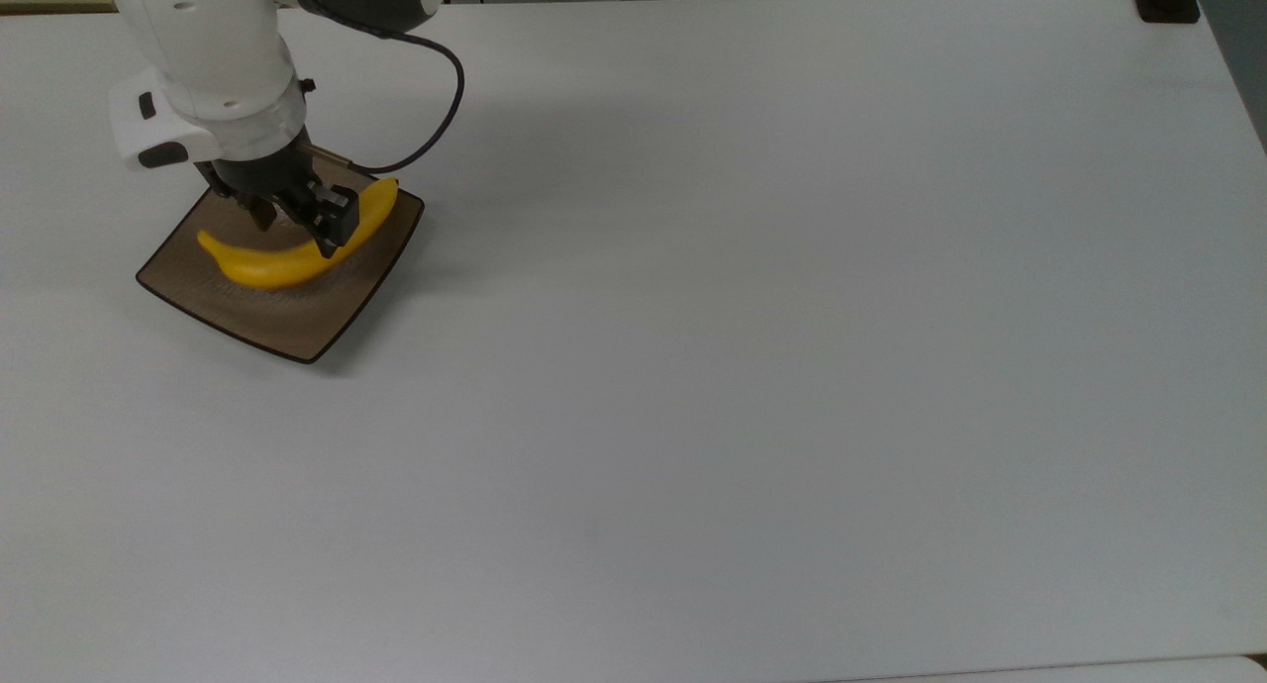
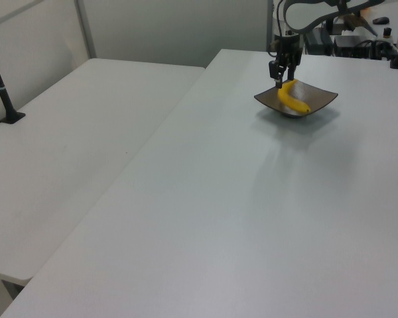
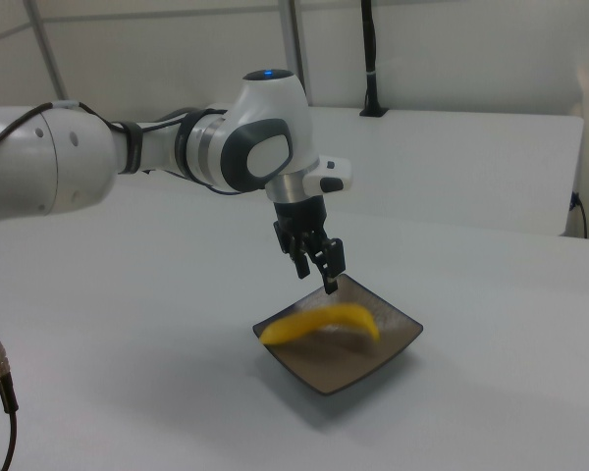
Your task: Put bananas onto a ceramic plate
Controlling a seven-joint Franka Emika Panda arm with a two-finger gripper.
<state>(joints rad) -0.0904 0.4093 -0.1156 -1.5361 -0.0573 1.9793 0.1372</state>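
The yellow banana (image 1: 287,259) lies on the square brown ceramic plate (image 1: 287,322) at the far left of the top view, curved across the plate's upper half. My gripper (image 1: 297,223) hangs just above the banana's middle, open and holding nothing. In the right view the gripper (image 3: 317,275) is clearly off the banana (image 3: 319,322), which rests inside the plate (image 3: 346,371). In the left view the banana (image 2: 293,99) sits in the plate (image 2: 322,98) with the gripper (image 2: 279,79) above its far end.
The plate stands on a wide white table (image 1: 742,366). A black clamp base (image 1: 1166,0) sits at the table's far right corner in the top view. A second white table (image 2: 73,146) with a black post (image 2: 2,93) adjoins on the left view's left.
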